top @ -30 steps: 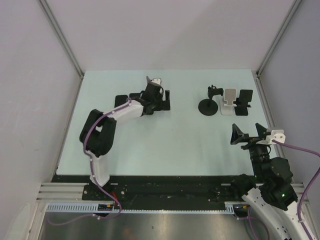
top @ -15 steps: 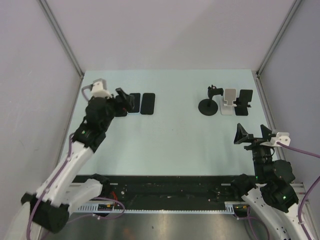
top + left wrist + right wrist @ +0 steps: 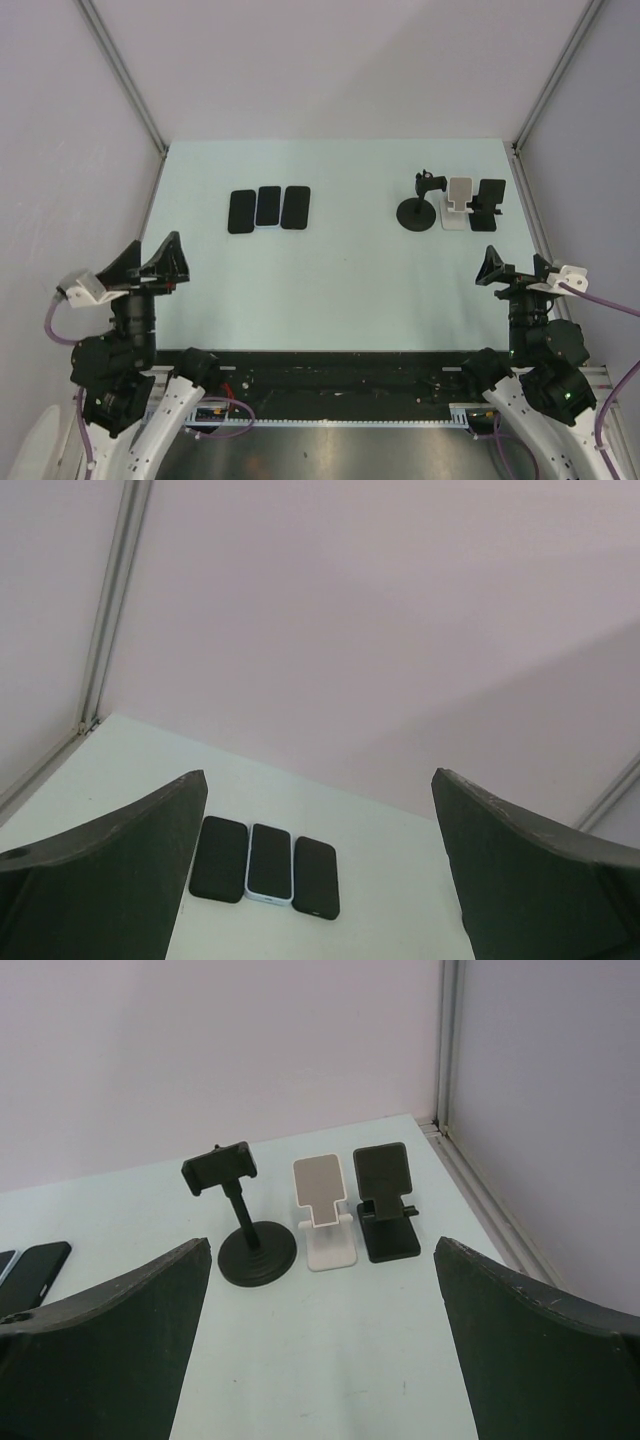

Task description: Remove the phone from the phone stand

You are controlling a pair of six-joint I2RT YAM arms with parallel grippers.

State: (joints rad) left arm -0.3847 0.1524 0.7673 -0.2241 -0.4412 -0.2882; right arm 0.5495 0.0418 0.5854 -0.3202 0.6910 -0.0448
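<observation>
Three phones lie flat side by side at the back left of the table: a black one (image 3: 242, 212), a white-cased one (image 3: 268, 207) and another black one (image 3: 295, 207). They also show in the left wrist view (image 3: 268, 862). Three stands are at the back right, none holding a phone: a black round-base clamp stand (image 3: 417, 211), a white stand (image 3: 458, 203) and a black stand (image 3: 489, 203). My left gripper (image 3: 150, 267) is open and empty near the left front edge. My right gripper (image 3: 518, 272) is open and empty, in front of the stands (image 3: 325, 1212).
The pale table (image 3: 340, 280) is walled by grey panels with metal rails at the back corners. The arm bases and a black rail (image 3: 330, 380) run along the near edge.
My left arm has let go of the rightmost black phone beside the other two and pulled back to the near left edge. My right gripper has drifted slightly to the right.
</observation>
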